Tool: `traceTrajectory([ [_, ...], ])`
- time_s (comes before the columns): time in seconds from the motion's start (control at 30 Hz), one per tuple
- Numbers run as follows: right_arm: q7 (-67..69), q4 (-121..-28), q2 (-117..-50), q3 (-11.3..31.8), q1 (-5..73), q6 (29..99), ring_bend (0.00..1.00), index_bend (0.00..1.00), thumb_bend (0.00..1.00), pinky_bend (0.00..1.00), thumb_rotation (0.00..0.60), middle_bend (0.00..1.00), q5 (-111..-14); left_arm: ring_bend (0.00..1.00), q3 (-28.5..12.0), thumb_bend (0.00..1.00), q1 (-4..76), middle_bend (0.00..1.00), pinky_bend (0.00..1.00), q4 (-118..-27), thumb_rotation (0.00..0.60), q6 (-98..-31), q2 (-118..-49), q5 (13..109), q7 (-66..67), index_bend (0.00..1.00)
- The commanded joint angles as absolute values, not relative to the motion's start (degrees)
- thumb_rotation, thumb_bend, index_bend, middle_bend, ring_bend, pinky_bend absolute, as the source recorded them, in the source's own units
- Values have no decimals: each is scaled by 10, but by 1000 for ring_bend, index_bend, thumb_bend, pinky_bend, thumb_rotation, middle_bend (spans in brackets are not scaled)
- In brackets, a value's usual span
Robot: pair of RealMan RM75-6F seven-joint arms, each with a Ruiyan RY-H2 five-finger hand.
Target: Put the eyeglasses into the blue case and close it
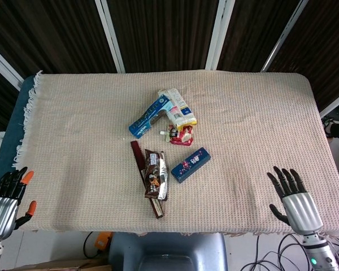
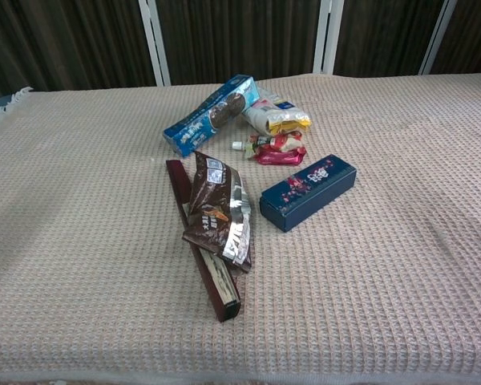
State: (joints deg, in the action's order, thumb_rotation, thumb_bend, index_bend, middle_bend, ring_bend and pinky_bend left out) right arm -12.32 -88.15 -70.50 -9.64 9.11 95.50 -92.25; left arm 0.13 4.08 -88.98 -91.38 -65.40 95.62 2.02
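The dark blue case (image 1: pixel 190 164) (image 2: pixel 309 192) with a red flower print lies shut near the middle of the table, tilted. No eyeglasses show in either view. My right hand (image 1: pixel 294 206) hovers at the table's front right edge, fingers spread and holding nothing, well away from the case. My left hand (image 1: pixel 3 203) hangs off the front left corner, fingers apart and empty. Neither hand appears in the chest view.
A brown snack wrapper (image 1: pixel 156 174) (image 2: pixel 216 210) lies over a long maroon box (image 1: pixel 137 155) (image 2: pixel 176 180) left of the case. Behind it are a blue biscuit box (image 1: pixel 151 116) (image 2: pixel 211 115), a white-yellow packet (image 1: pixel 178 107) (image 2: pixel 276 115) and a red pouch (image 1: pixel 181 134) (image 2: pixel 272 148).
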Motion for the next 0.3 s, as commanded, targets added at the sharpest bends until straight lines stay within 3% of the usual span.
traceTrajectory([
  [0.03,-95,-871,-695,-89,71,970,0,33,401,0,600,0,-928,0,5,412,40,0,57,-889,600,-918,-656,965,25,0],
  [0.3,-90,-877,-689,-75,66,948,0,46,402,0,600,0,-937,0,10,407,31,0,50,-884,600,-934,-658,972,28,0],
])
